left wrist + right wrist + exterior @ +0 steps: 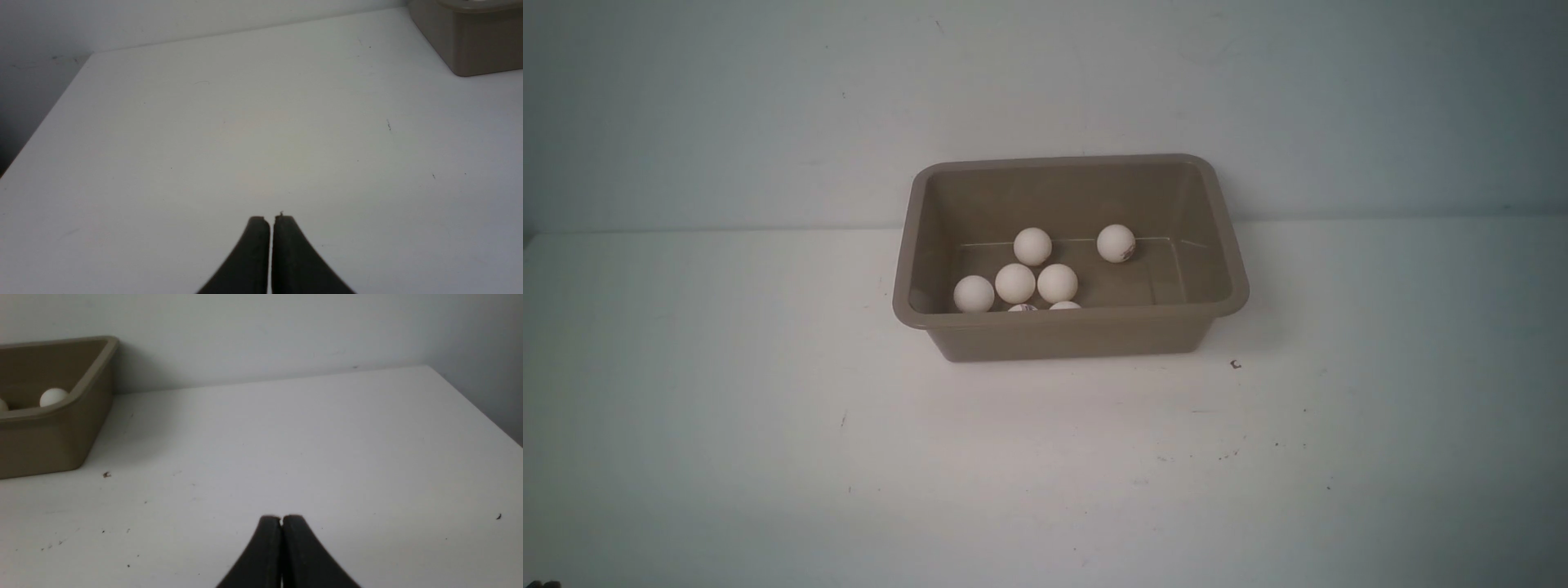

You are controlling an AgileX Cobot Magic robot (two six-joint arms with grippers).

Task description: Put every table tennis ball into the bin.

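Left gripper point(271, 218): dark fingers pressed together with only a hairline seam between them, nothing held; poised over bare white table point(727, 425), seen only in the left wrist view.

Bin point(1225, 245): taupe-brown rectangular tub with flared rim and rounded corners, standing upright on the table near the back wall, about mid-width. A corner of it shows in both wrist views.

Table tennis balls, all inside the bin, none on the table:
- one point(974, 294) at the left end of the floor, just beside the next;
- one point(1014, 282) and one point(1057, 282) side by side, seemingly touching;
- one point(1032, 246) behind that pair;
- two point(1023, 307) point(1064, 305) nearest the front wall, mostly hidden by the rim; the left one may bear a dark mark;
- one point(1116, 242) apart to the right, by the back wall, with a dark printed mark.

Right gripper point(281, 519): dark fingers closed flush against each other, empty; over bare table well right of the bin.
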